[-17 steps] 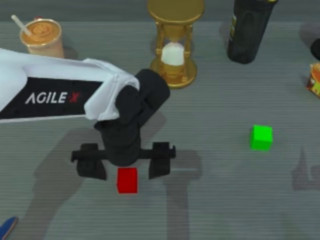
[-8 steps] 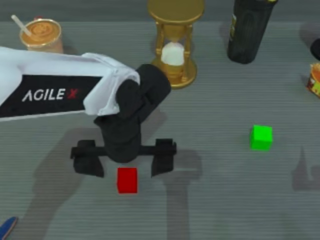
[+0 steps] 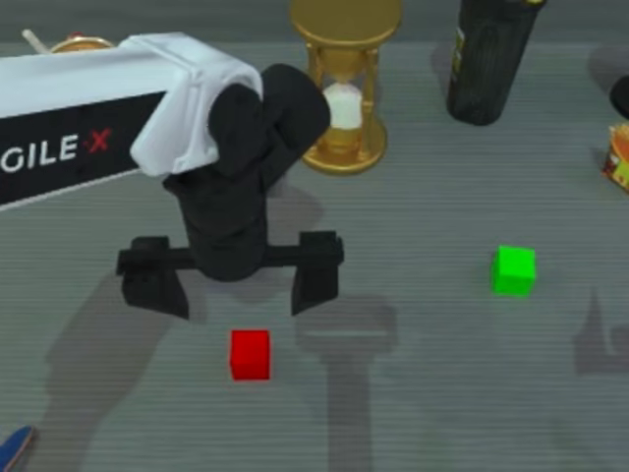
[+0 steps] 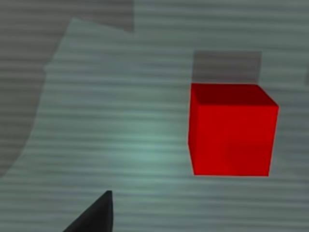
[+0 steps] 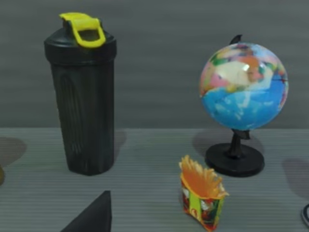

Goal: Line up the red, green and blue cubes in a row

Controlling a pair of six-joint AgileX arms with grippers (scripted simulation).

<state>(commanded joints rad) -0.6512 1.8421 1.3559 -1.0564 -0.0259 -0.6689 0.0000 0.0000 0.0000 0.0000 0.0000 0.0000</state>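
Observation:
The red cube (image 3: 250, 354) rests on the table near the front, left of centre, and fills much of the left wrist view (image 4: 232, 130). My left gripper (image 3: 234, 283) hangs open just beyond it, its fingers spread wide and holding nothing. One dark fingertip (image 4: 96, 217) shows in the left wrist view, apart from the cube. The green cube (image 3: 514, 269) sits alone at the right. The blue cube is out of view. My right gripper (image 5: 137, 227) is outside the top view; its wrist view shows one fingertip (image 5: 96, 217) set wide, with nothing held.
A gold hourglass (image 3: 344, 84) and a black shaker bottle (image 3: 488, 59) stand along the back. A fries carton (image 3: 617, 157) and a globe (image 5: 244, 87) are at the far right. A drink cup (image 3: 69, 43) peeks from behind my left arm. Something blue (image 3: 15, 447) shows at the front left edge.
My left gripper has lifted and drawn back from the red cube, still open. The red cube stays in place on the table.

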